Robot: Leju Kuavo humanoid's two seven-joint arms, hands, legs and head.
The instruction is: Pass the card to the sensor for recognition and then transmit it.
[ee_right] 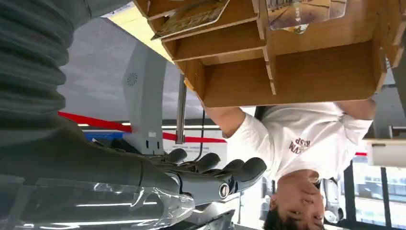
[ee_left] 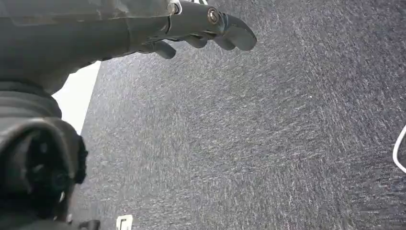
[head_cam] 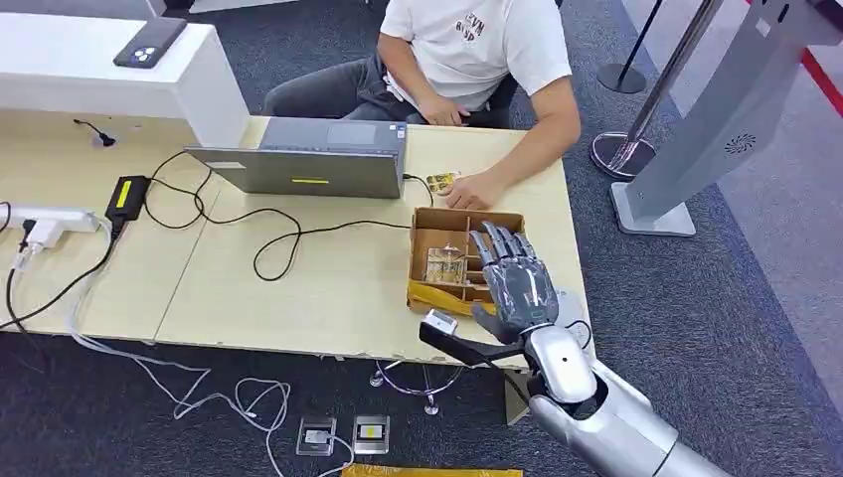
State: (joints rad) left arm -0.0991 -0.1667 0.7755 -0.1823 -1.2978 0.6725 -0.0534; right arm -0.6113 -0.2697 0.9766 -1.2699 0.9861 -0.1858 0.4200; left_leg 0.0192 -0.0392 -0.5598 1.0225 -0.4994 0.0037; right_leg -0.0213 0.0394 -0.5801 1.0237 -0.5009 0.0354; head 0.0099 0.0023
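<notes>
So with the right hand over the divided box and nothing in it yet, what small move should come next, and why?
Probably lower the right hand into the cardboard box and close its fingers on a card. The hand hovers open above the compartments and holds nothing, and cards lie inside the box. No card can go to the sensor until one is picked up.

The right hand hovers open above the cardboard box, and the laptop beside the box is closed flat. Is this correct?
Not quite. The right hand does hover open above the cardboard box, but the laptop is not closed flat: in the head view its lid stands open.
</notes>
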